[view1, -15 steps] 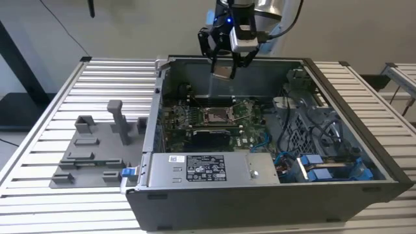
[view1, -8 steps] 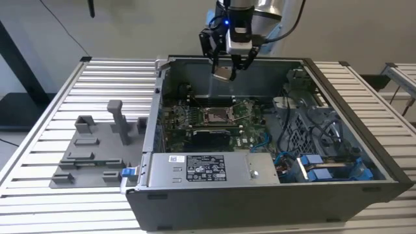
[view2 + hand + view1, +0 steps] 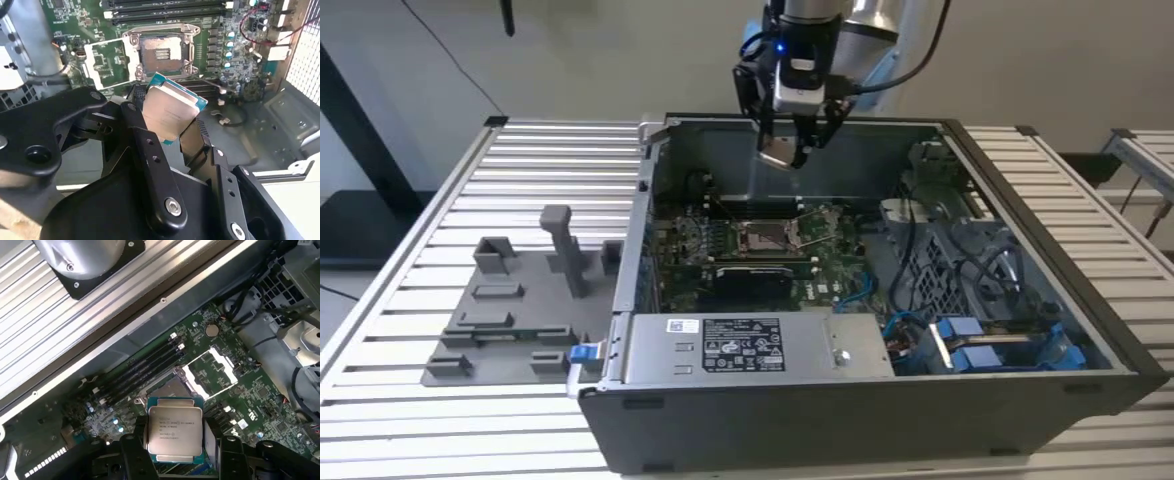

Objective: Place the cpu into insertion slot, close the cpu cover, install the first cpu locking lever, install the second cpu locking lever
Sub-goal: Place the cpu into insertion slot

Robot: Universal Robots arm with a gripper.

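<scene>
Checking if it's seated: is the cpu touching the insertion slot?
Apart. In the exterior view the gripper holds the cpu high above the insertion slot, clear air between.

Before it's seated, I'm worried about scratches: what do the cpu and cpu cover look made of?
The cpu: a matte silver-grey metal lid, probably plated, on a green board edge. The cpu cover: thin bare sheet metal, judging by its bright glare; steel likely.

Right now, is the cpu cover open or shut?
Open. In the second wrist view the cpu cover is swung back off the bare insertion slot; the claw holds the cpu.
</scene>
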